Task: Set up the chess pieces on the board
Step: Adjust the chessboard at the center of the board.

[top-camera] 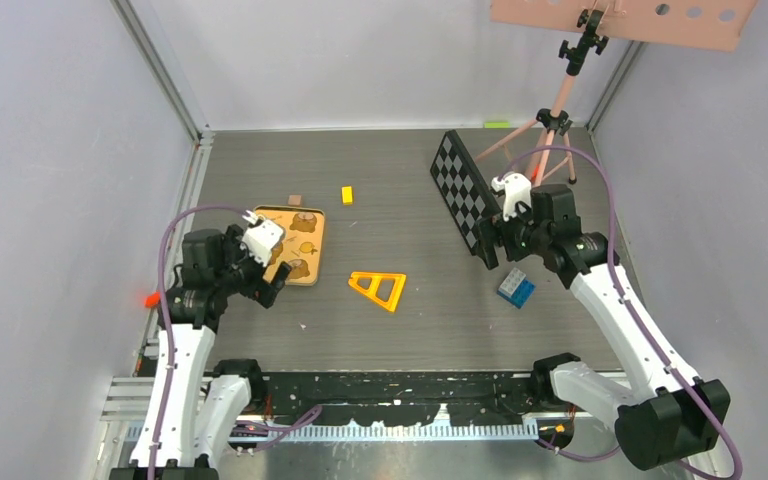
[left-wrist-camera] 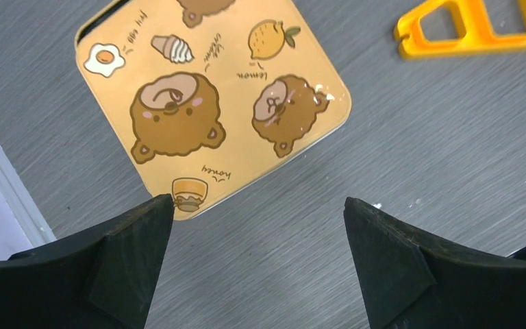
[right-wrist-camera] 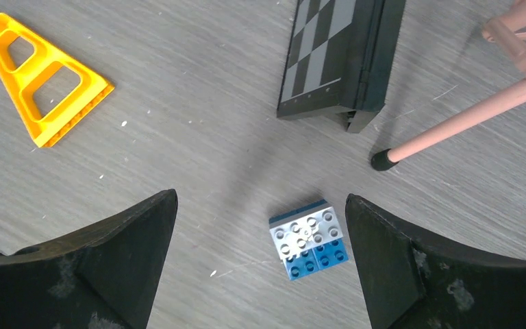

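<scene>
At the far right of the table (top-camera: 410, 230), the board (top-camera: 465, 195) stands partly open on its long edges with its black and white checks facing left, one long side toward a pink tripod leg (right-wrist-camera: 452, 127); the right gripper (right-wrist-camera: 261, 195) hangs just off its near end, jaws spread wide and holding nothing, with a blue and white brick (right-wrist-camera: 309, 238) on the table below them; on the left, the left gripper (left-wrist-camera: 257, 200) hovers over the near edge of a gold tin (left-wrist-camera: 212, 103) printed with bears, jaws likewise spread and empty; an orange triangle (top-camera: 380, 290) lies between tin and brick; a yellow block (top-camera: 347, 195) and a small brown cube (top-camera: 295, 199) sit beyond the tin.
</scene>
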You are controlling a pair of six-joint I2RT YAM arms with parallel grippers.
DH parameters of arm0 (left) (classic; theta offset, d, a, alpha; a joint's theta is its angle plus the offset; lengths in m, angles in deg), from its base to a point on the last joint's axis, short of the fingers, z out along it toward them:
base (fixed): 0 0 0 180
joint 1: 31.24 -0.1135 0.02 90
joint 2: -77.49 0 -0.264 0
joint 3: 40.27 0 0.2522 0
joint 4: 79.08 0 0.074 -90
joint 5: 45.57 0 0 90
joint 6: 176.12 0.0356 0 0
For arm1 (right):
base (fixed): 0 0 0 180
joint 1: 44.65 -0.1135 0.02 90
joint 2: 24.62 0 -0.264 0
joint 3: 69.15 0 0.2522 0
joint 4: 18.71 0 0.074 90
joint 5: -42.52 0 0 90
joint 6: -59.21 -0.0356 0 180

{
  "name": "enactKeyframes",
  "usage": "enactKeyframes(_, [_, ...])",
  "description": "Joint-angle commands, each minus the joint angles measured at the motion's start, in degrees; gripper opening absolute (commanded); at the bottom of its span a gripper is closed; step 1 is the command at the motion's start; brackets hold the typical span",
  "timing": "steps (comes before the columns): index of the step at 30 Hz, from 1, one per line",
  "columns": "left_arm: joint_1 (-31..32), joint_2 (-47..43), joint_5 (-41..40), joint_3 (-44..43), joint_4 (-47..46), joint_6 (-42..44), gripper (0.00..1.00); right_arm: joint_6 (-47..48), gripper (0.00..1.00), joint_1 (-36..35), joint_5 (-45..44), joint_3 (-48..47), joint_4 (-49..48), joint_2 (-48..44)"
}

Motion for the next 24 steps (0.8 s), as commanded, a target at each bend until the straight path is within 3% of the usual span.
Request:
enactKeyframes(1, [0.60, -0.23, -2.32, 1.34, 0.55, 8.48, 0.98, -0.42, 1.00, -0.33, -5.62, 2.72, -5.50, -0.27])
enactKeyframes(8, [0.60, 0.00, 1.72, 2.50, 1.36, 12.96, 0.98, -4.83, 1.00, -0.28, -4.11, 4.39, -9.28, 1.66])
enactKeyframes(12, [2.97, 1.21, -0.17, 3.41, 1.34, 19.01, 0.98, -5.86, 0.98, -0.31, -1.59, 3.56, -8.82, 2.30])
enactKeyframes(24, [6.31, 2.24, -5.11, 8.66, -3.59, 26.54, 0.98, -7.47, 0.97, -0.34, -2.29, 2.57, -6.38, 4.80])
